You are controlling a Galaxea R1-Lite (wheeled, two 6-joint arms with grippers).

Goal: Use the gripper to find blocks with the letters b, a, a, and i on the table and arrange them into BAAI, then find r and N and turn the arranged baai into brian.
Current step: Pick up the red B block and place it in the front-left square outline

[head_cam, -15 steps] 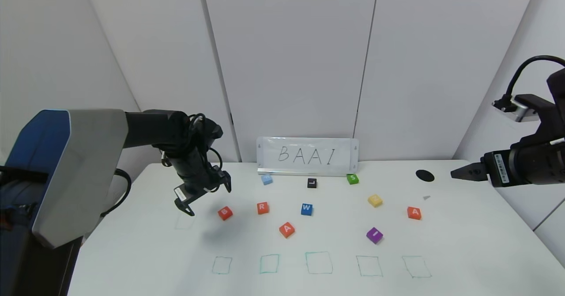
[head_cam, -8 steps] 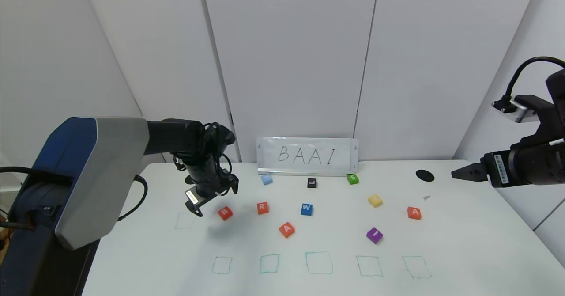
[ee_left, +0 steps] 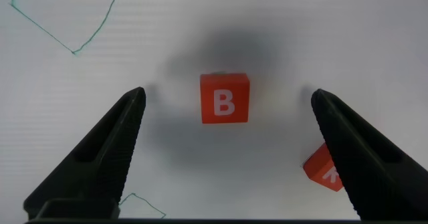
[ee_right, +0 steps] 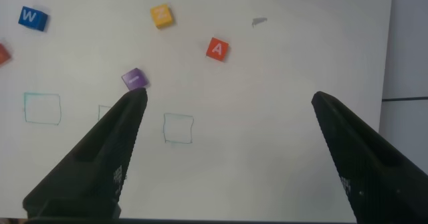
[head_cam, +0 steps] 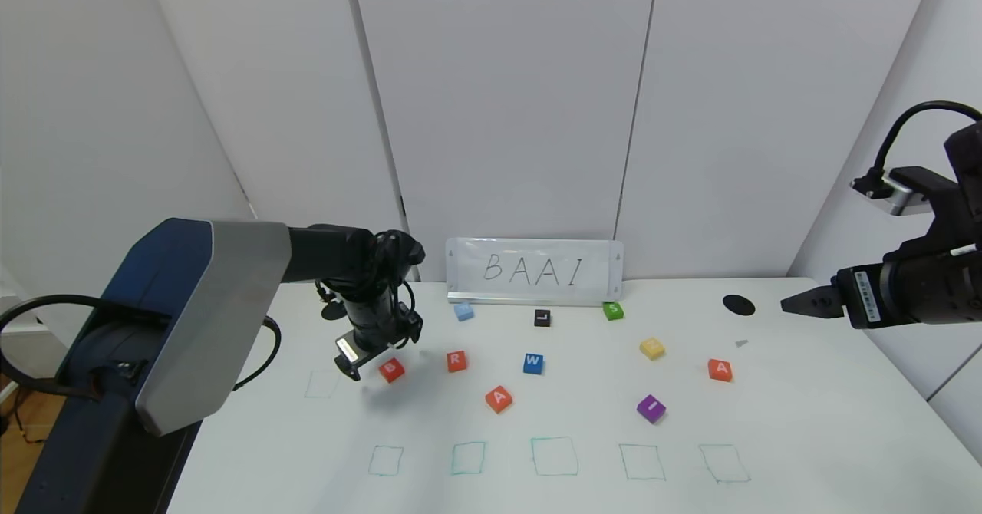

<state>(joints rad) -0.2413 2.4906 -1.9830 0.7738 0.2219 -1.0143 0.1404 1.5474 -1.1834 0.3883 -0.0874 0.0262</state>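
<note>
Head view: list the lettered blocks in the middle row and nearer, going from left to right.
B block → R block → near A block → W block → I block → yellow block → far-right A block.

The head camera looks forward and down over the whole surface (head_cam: 805,422). The left wrist camera looks closely down between its fingers (ee_left: 100,157); the right looks from higher. All share the surface.

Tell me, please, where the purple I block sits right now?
In the head view, the purple I block lies right of centre, between the two A blocks.
</note>
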